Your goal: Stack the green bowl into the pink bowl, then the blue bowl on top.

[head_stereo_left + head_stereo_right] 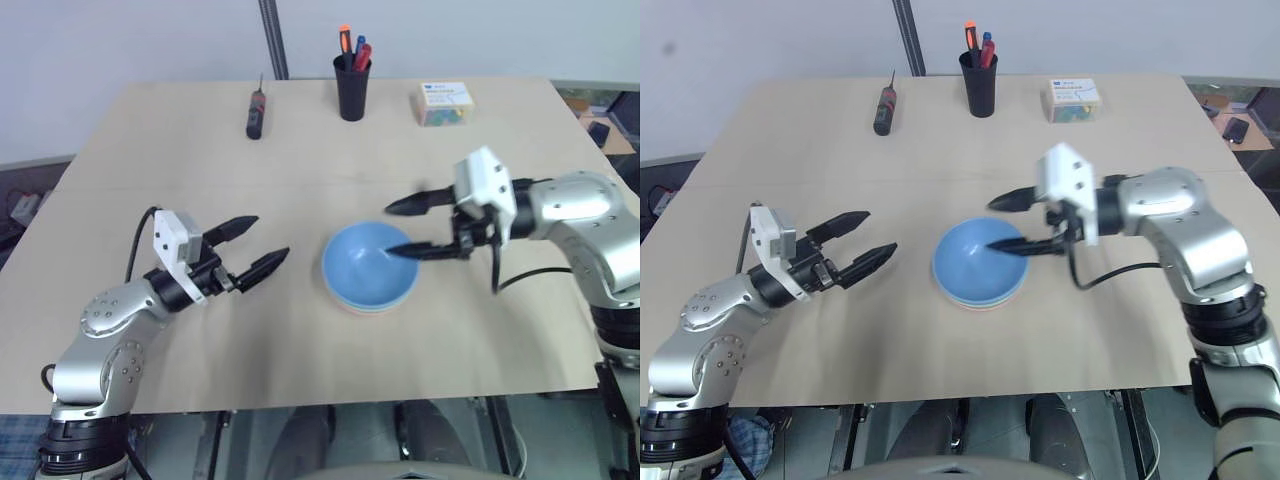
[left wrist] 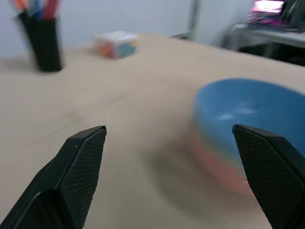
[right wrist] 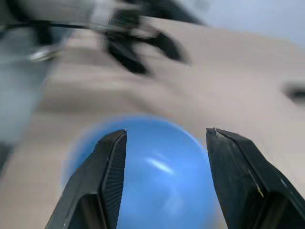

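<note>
The blue bowl (image 1: 365, 265) sits on top of a stack in the middle of the table. Under it a sliver of the pink bowl (image 2: 224, 171) shows. The green bowl is hidden inside the stack. My right gripper (image 1: 390, 230) hovers at the stack's right rim, pointing left, open, with nothing between its fingers; its lower fingertip reaches over the blue bowl's inside. My left gripper (image 1: 271, 237) stands open to the left of the stack, a short gap from it, pointing toward the bowls and holding nothing.
At the table's far edge stand a black pen cup (image 1: 352, 85), a screwdriver (image 1: 255, 112) lying to its left, and a small box (image 1: 443, 103) to its right. The table (image 1: 200, 340) ends a clear stretch in front of the stack.
</note>
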You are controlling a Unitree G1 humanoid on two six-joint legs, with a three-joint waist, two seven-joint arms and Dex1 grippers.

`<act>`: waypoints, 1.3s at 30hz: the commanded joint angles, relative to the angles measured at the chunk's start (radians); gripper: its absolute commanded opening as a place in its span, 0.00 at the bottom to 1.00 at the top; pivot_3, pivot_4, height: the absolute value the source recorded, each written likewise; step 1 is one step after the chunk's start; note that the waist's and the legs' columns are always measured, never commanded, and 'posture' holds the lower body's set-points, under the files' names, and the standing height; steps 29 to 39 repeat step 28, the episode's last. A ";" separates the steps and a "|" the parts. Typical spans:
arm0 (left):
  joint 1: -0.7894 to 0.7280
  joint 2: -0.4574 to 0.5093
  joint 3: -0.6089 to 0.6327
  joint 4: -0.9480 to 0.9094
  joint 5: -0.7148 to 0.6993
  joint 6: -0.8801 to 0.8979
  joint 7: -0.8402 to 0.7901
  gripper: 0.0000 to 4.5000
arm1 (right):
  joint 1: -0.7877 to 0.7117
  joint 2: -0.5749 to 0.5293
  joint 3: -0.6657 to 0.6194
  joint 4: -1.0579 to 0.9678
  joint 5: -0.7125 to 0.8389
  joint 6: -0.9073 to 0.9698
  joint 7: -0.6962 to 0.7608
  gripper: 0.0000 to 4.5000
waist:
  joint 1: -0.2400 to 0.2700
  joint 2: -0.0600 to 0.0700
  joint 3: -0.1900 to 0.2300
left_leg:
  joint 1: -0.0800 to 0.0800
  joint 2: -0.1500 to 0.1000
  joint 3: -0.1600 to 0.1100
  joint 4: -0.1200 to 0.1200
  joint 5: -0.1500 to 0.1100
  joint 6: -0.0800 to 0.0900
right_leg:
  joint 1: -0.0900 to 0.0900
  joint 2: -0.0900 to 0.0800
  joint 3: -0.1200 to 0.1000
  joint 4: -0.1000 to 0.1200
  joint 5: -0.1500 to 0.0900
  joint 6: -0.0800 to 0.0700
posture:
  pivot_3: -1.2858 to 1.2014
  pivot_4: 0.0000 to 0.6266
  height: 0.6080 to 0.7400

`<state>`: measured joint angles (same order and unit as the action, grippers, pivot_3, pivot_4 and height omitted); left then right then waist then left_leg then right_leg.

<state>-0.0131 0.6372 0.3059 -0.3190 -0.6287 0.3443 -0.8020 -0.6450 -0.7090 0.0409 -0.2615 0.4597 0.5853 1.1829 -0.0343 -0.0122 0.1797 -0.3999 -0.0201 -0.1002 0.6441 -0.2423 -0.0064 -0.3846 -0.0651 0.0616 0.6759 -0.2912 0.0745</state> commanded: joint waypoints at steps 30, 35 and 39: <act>0.379 -0.076 0.172 -0.161 0.013 -0.200 -0.011 1.00 | 0.284 -0.050 -0.221 0.632 0.001 -0.644 0.267 0.61 | -0.003 0.000 0.000 | 0.004 0.001 0.006 0.001 0.000 0.000 | 0.005 0.001 0.000 0.000 0.000 0.000 | 0.52 0.24 1.00; 0.379 -0.076 0.172 -0.161 0.013 -0.200 -0.011 1.00 | 0.284 -0.050 -0.221 0.632 0.001 -0.644 0.267 0.61 | -0.003 0.000 0.000 | 0.004 0.001 0.006 0.001 0.000 0.000 | 0.005 0.001 0.000 0.000 0.000 0.000 | 0.52 0.24 1.00; 0.379 -0.076 0.172 -0.161 0.013 -0.200 -0.011 1.00 | 0.284 -0.050 -0.221 0.632 0.001 -0.644 0.267 0.61 | -0.003 0.000 0.000 | 0.004 0.001 0.006 0.001 0.000 0.000 | 0.005 0.001 0.000 0.000 0.000 0.000 | 0.52 0.24 1.00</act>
